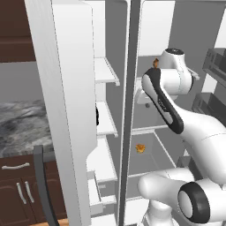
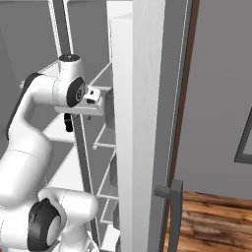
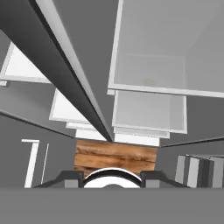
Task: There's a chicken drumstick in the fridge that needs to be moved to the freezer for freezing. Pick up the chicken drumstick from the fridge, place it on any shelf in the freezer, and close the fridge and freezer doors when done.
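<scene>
The tiny brown-orange chicken drumstick [image 1: 155, 62] sat high in the wide grey-lined fridge [image 1: 154, 26], beside the wrist and not yet lifted. The pincer [image 3: 109, 178] was partly spread, pinching nothing. The narrow white-shelved freezer [image 1: 105, 70] awaited it, and both doors stood open.

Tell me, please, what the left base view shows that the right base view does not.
The left base view gives the small brown-orange drumstick high in the fridge beside the arm. It also gives a brighter orange lump lower down, the open freezer door, the marble counter and dark cabinets. The right base view gives instead the fridge door edge-on, its dark handle, the wooden floor and a grey wall. Both share the arm and the open unit's white shelves.
</scene>
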You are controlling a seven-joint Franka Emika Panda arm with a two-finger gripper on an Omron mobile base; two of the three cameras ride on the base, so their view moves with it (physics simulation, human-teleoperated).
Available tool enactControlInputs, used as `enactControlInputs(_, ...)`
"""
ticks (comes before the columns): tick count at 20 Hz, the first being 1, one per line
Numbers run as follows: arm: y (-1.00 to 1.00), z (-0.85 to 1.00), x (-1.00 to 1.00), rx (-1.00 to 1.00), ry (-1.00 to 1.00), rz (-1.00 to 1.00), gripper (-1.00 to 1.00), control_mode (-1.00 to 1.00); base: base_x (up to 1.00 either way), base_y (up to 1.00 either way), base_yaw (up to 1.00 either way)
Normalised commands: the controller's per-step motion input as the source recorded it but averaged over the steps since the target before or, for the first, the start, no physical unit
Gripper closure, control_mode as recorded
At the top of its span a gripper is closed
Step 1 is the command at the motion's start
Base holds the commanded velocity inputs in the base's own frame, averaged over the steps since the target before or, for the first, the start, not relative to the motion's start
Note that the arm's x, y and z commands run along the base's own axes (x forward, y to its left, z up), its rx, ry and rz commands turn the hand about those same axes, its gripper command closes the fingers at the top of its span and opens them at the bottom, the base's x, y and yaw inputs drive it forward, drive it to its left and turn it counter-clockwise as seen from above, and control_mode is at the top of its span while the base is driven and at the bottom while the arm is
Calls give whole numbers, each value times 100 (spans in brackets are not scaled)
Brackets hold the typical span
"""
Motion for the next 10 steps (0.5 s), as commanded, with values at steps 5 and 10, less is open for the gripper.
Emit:
enactControlInputs(5,0,-9,-24,0,-2,-1,-100,-100,0,0,0)
enactControlInputs(10,-5,24,-20,1,-26,-15,-100,-100,0,0,0)
